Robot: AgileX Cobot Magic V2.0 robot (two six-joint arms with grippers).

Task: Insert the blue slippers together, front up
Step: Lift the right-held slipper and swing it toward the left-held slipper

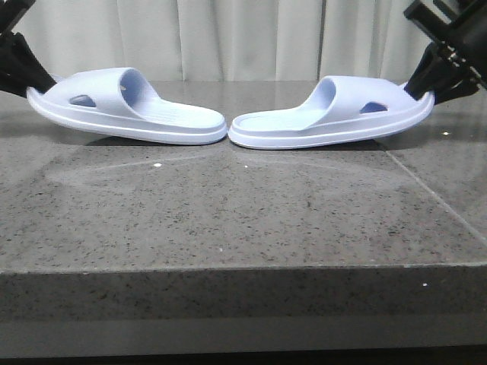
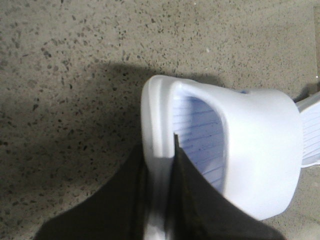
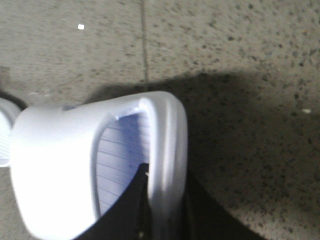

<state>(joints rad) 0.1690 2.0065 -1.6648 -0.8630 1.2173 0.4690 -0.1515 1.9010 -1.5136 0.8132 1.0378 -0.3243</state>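
Foam slippers, the left slipper [image 1: 125, 106] and right slipper [image 1: 335, 114], rest heel-to-heel on the stone table [image 1: 228, 220], toe ends raised. Left gripper [image 2: 162, 200] and right gripper [image 3: 162, 210] each pinch a toe rim; this thin edge hold risks slipping or twisting during insertion.

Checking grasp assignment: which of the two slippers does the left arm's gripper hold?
The left slipper, strap end at the table's left side, heel pointing to centre. The left gripper clamps its toe-end rim.

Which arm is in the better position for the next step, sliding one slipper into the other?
Neither clearly. The left gripper pinches the toe rim of the left slipper, and the right gripper holds the right slipper the same way. Both toe ends are tilted up, heels nearly touching on the table. Perhaps left.
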